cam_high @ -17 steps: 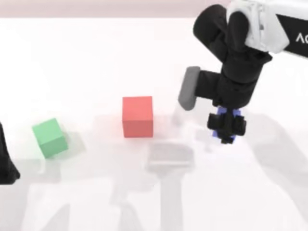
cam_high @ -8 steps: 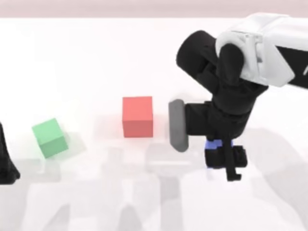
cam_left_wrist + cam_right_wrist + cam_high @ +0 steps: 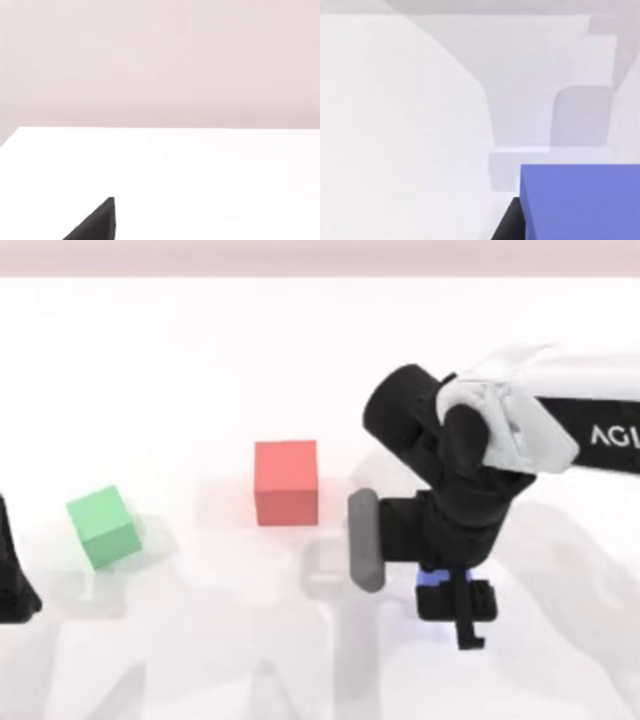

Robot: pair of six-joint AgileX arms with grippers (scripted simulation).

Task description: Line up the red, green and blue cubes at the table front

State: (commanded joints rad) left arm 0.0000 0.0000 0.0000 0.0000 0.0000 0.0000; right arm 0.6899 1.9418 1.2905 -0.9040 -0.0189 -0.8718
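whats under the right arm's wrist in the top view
A sliver of the blue cube shows there, held in the right claw just above the white table. The arm covers most of the cube, so its underside and any gap to the table cannot be seen.

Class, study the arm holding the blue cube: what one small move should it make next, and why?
Probably lower further and set the cube down. The right gripper is shut on the blue cube, to the right of the red cube and nearer the top view's bottom edge; bare table lies beneath it. The green cube waits at the left, near the parked left gripper.
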